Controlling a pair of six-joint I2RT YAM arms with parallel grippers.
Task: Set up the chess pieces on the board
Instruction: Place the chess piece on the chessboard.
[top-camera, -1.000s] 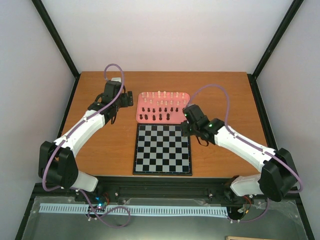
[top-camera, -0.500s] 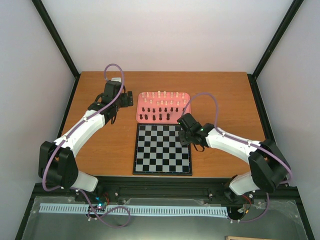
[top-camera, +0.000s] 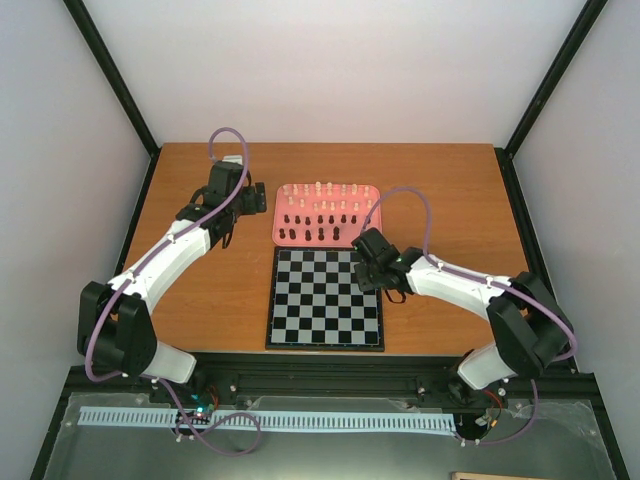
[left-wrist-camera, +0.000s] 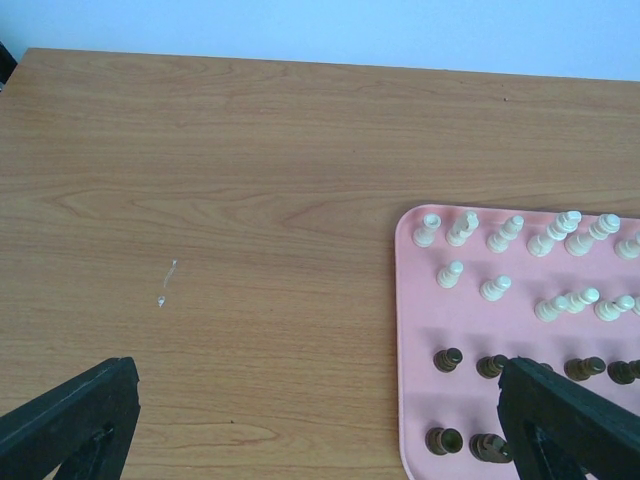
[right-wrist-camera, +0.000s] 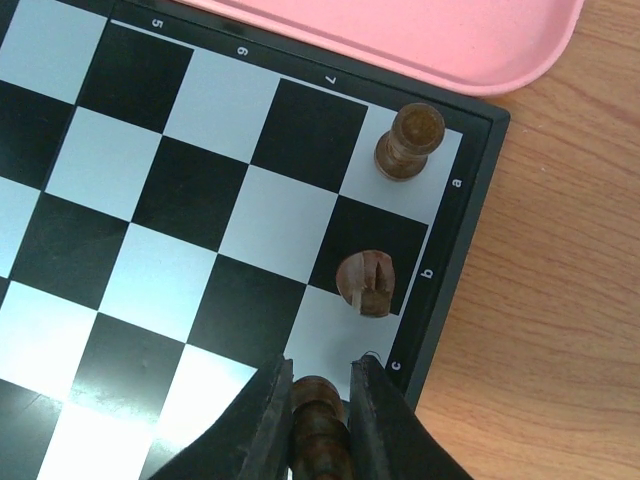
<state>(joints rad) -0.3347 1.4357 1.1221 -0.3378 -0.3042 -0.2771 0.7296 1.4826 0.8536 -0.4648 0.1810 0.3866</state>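
Observation:
My right gripper (right-wrist-camera: 320, 368) is shut on a dark brown chess piece (right-wrist-camera: 318, 425), held upright over the white square by the letter c at the board's (right-wrist-camera: 180, 190) right edge. Two dark pieces stand on that edge column, one (right-wrist-camera: 410, 142) in the corner square and one (right-wrist-camera: 366, 282) on the black square beside it. In the top view the right gripper (top-camera: 372, 272) hangs over the board's (top-camera: 325, 298) far right corner. My left gripper (left-wrist-camera: 320, 445) is open over bare wood, left of the pink tray (left-wrist-camera: 415, 330), which holds cream pieces (left-wrist-camera: 450, 273) and dark pieces (left-wrist-camera: 447, 359).
The pink tray (top-camera: 327, 214) lies just beyond the board's far edge, its corner (right-wrist-camera: 430, 40) close to the placed pieces. The left gripper (top-camera: 225, 228) hovers off the tray's left end. Wooden table (top-camera: 440, 190) surrounds both, with black frame posts at its corners.
The right arm has come down above the board's far right corner, carrying the dark piece. The left arm has not moved.

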